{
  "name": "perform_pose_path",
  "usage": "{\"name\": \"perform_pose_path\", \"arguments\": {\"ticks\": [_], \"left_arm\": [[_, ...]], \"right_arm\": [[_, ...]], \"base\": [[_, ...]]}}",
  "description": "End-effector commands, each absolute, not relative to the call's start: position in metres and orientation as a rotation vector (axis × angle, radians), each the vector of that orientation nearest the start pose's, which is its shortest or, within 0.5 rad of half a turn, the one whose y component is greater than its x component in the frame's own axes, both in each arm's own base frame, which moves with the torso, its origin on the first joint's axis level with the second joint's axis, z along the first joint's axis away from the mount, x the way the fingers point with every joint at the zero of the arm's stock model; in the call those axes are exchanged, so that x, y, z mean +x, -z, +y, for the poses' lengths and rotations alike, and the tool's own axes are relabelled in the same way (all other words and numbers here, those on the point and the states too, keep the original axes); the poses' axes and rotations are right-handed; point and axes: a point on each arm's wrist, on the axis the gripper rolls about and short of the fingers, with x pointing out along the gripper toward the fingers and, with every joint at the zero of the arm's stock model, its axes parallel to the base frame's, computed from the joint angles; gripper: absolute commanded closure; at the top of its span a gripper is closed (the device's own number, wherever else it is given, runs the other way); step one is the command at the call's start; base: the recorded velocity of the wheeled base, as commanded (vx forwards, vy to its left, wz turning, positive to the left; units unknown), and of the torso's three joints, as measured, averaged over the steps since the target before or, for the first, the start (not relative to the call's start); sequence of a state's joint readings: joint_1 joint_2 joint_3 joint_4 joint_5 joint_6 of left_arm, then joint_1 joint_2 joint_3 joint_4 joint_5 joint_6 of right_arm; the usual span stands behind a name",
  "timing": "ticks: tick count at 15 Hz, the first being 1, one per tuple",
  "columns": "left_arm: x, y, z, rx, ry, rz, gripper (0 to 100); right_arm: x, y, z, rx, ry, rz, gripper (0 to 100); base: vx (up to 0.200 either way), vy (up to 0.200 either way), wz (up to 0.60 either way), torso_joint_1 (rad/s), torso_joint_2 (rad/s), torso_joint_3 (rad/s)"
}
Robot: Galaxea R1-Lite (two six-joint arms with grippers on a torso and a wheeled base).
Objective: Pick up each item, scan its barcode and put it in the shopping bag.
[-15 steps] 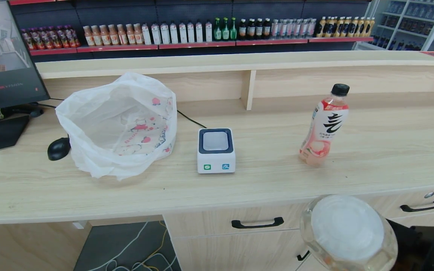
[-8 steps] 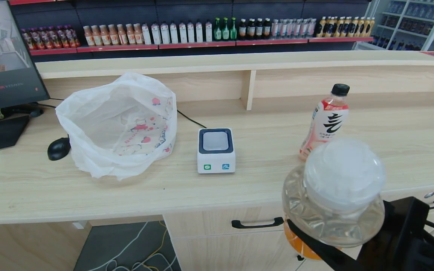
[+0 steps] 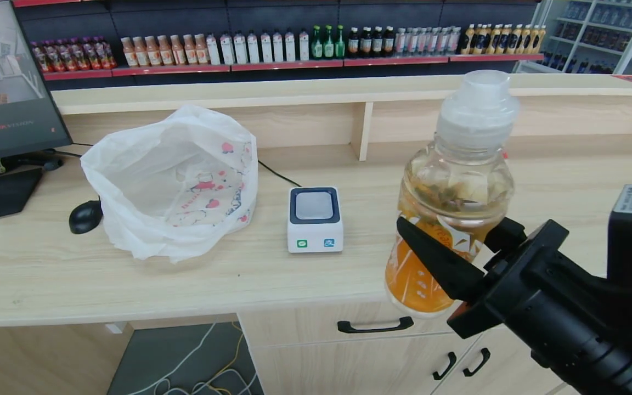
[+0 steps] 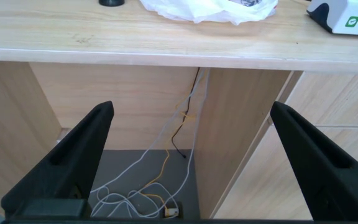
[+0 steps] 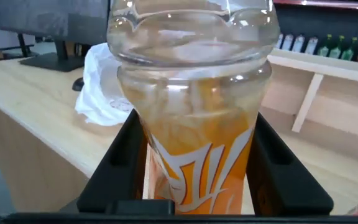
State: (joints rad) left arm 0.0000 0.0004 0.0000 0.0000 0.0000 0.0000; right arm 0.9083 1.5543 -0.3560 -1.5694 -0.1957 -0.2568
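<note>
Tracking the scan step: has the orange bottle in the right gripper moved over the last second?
Yes. The orange bottle, in the right gripper, rose from below the counter edge to above it, leftward toward the scanner.

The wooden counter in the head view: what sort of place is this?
Probably a small shop's checkout: shelves of bottled drinks stand behind the counter, and a barcode scanner and an open shopping bag sit on it.

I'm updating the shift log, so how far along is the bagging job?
Done: nothing seems bagged; the shopping bag looks empty. In hand: the right gripper is shut on the orange bottle, upright, to the right of the scanner. Still to do: scan this bottle and bag it.
</note>
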Motion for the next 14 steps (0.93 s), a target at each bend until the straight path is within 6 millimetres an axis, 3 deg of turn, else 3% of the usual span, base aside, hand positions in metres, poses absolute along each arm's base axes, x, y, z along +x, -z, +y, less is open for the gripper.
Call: {"name": "perform_pose_path", "arguments": {"ticks": [1, 5, 7, 14], "left_arm": [[-0.023, -0.075, 0.000, 0.000, 0.000, 0.000, 0], [-0.023, -0.075, 0.000, 0.000, 0.000, 0.000, 0], [-0.023, -0.075, 0.000, 0.000, 0.000, 0.000, 0], [-0.023, -0.075, 0.000, 0.005, 0.002, 0.000, 0]], "right_arm": [[0.147, -0.199, 0.179, 0.000, -0.616, -0.372, 100], [0.154, -0.202, 0.178, 0.089, -0.576, -0.352, 100], [0.163, -0.196, 0.190, 0.179, -0.591, -0.301, 100], [0.176, -0.203, 0.186, 0.198, -0.539, -0.332, 100]], "base": [[0.000, 0.000, 0.00, 0.000, 0.00, 0.000], [0.000, 0.000, 0.00, 0.000, 0.00, 0.000], [0.000, 0.000, 0.00, 0.000, 0.00, 0.000], [0.000, 0.000, 0.00, 0.000, 0.00, 0.000]]}}
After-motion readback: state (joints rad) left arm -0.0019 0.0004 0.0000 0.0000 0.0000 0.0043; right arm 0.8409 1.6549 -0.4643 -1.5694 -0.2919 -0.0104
